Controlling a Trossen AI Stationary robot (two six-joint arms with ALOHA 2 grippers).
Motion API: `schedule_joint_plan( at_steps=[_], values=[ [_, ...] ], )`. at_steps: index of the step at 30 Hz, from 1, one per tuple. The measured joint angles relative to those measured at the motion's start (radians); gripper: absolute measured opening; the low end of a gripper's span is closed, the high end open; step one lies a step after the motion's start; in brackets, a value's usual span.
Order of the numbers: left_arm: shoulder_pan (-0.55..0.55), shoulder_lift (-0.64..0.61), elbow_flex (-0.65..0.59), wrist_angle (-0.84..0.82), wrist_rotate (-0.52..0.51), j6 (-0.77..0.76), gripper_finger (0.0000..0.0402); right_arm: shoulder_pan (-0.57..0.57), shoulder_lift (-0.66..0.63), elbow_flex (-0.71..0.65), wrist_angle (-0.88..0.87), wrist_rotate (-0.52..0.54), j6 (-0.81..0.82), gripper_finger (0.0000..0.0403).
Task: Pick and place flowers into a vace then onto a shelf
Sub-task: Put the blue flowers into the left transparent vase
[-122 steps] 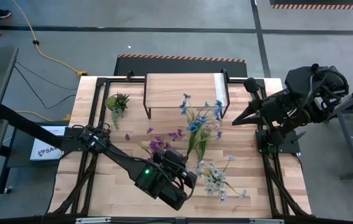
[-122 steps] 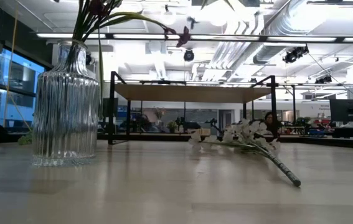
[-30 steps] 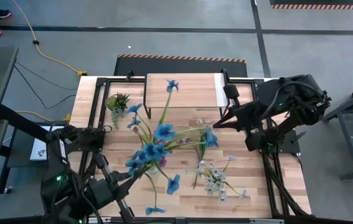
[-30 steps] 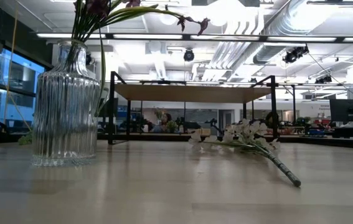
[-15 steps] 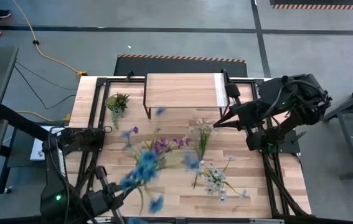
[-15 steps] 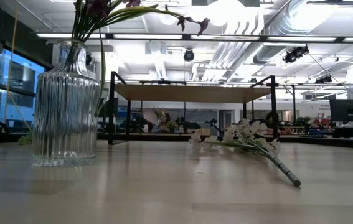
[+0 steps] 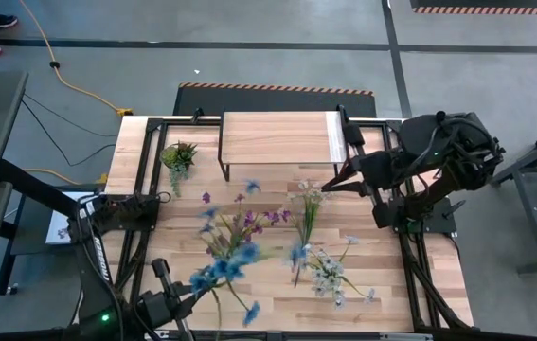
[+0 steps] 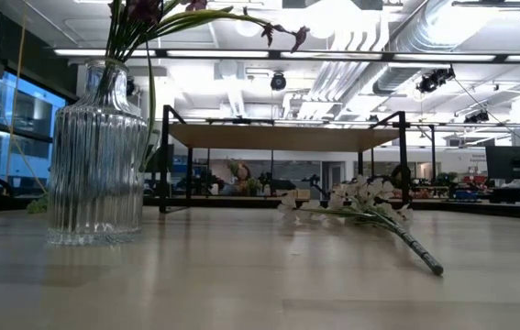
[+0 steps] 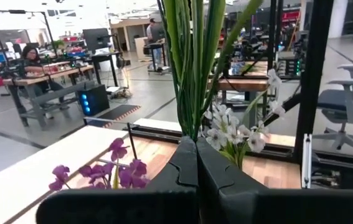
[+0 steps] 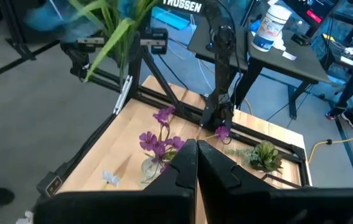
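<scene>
1. Counter [image 7: 154, 227], with the shelf [image 7: 277, 137] at twelve o'clock.
2. Left pincer [image 9: 196, 163], at seven o'clock, clamped on the blue flowers [image 7: 225, 265].
3. Right pincer [image 10: 196, 163], at three o'clock, closed and empty.
4. Purple flowers [image 8: 145, 11] in the vase [image 8: 94, 151]; white flowers [image 8: 356, 197] lying at five o'clock.

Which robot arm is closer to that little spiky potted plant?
Hard to call, probably the left. The left gripper sits at the near edge, holding the blue flowers; the right gripper hovers across the table from the potted plant.
</scene>
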Motion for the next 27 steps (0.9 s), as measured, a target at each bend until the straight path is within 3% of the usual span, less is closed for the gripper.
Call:
schedule_joint_plan(
  at_steps=[20, 27],
  values=[
    [0.001, 0.000, -0.156, -0.002, -0.001, -0.185, 0.0022, 0.000, 0.000, 0.000, 0.018, 0.022, 0.040, 0.0000],
    [0.001, 0.000, -0.227, 0.030, 0.000, -0.318, 0.0022, 0.000, 0.000, 0.000, 0.032, 0.015, 0.064, 0.0000]
  ],
)
